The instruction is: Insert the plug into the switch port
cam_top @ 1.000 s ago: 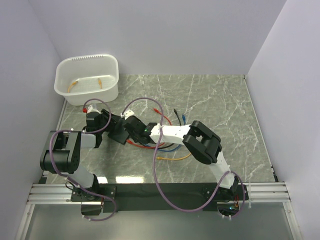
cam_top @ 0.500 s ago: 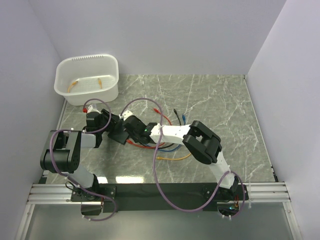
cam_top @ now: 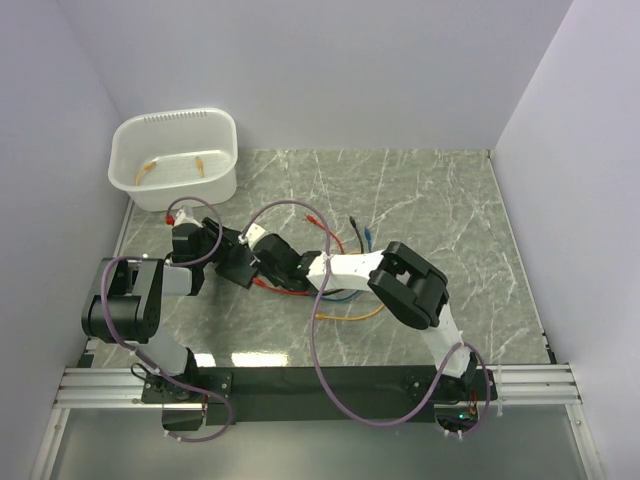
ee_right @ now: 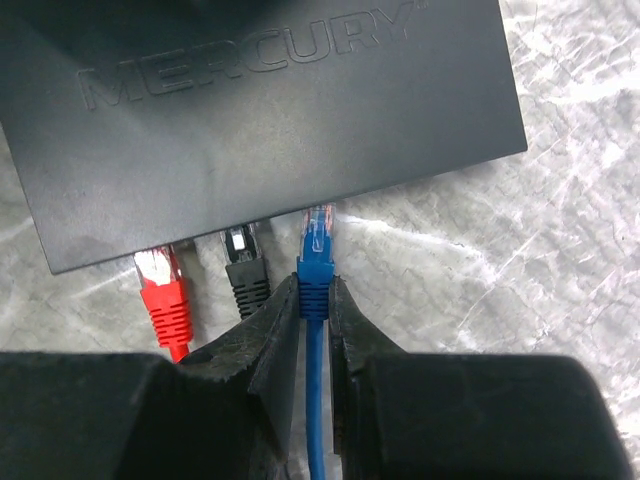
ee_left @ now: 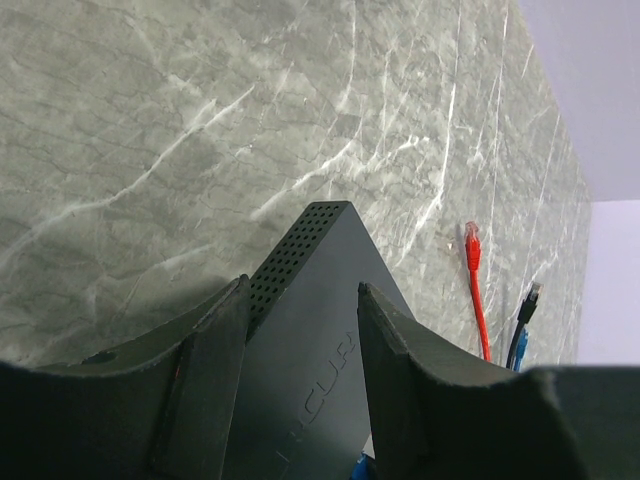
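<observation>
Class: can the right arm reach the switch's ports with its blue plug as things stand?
Probably yes. The right gripper holds the blue plug with its tip at the switch edge, beside the black plug; nothing lies between, and the left gripper braces the switch.

A robotics lab bench
A marbled tabletop (cam_top: 420, 200) is boxed in by plain walls (cam_top: 330, 70) (three sides); left arm (cam_top: 125, 300) and right arm (cam_top: 405, 285) are mounted on an aluminium rail (cam_top: 110, 385).
</observation>
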Motion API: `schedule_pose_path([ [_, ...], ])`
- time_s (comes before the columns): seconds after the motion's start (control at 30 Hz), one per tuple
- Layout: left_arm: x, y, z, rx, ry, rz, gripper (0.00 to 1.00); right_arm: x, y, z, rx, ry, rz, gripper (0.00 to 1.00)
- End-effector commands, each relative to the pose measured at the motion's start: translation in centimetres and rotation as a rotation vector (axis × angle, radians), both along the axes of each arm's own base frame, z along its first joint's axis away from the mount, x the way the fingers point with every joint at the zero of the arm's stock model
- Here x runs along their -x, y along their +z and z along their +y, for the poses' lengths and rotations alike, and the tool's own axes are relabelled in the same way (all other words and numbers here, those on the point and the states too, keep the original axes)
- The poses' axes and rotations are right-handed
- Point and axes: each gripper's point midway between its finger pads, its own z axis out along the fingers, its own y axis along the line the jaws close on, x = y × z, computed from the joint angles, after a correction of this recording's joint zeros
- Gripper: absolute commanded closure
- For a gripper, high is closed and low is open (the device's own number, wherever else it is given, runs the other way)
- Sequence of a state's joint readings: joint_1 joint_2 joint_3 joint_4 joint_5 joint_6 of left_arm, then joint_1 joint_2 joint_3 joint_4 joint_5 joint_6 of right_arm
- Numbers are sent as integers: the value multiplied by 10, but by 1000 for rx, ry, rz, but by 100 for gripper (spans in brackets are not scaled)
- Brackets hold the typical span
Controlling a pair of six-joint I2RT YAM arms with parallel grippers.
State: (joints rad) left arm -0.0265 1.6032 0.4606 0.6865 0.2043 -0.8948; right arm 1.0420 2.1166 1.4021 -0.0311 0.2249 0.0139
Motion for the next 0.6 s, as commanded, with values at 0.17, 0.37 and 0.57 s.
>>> schedule_pose_path([
  [0.17, 10, -11, -23, 47, -112, 41, 47, -2, 56, 31, -203, 120, -116, 100],
  [0.37, 11, -12, -26, 57, -122, 40, 47, -2, 58, 35, -209, 137, -127, 100],
  [0.57, 13, -10, -34, 53, -155, 25, 47, -4, 66, 36, -216, 168, -134, 100],
])
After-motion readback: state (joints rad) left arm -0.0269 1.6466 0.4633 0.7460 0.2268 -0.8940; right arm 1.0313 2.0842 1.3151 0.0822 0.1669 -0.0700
